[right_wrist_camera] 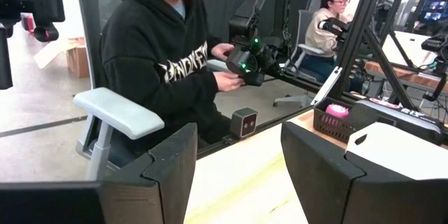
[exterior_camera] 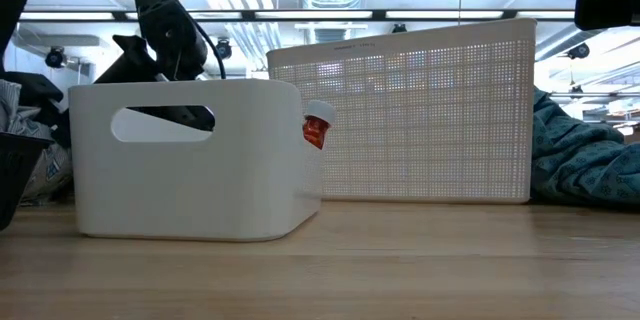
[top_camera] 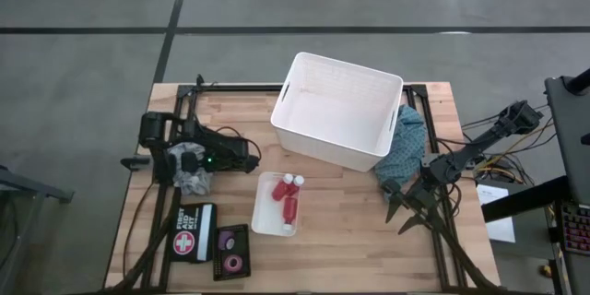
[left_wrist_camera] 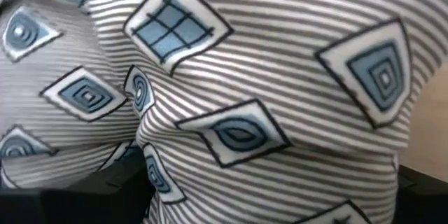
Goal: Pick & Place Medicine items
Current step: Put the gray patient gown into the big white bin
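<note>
Plainly, left gripper (top_camera: 199,162) sits at 9 o'clock on the table, jaws spread and buried in a striped cloth (left_wrist_camera: 266,105); whether it has hold of that cloth I cannot tell. Right gripper (right_wrist_camera: 238,161) at 3 o'clock, fingers half apart, empty. Three bottles (top_camera: 289,198) lie in a small tray (top_camera: 263,217) at 6 o'clock, below the basket (top_camera: 318,138); tape rolls (top_camera: 230,251) at 7 o'clock, in a dark tray.

Risk: cloth snags left fingers, gets dragged and tips the tray.
</note>
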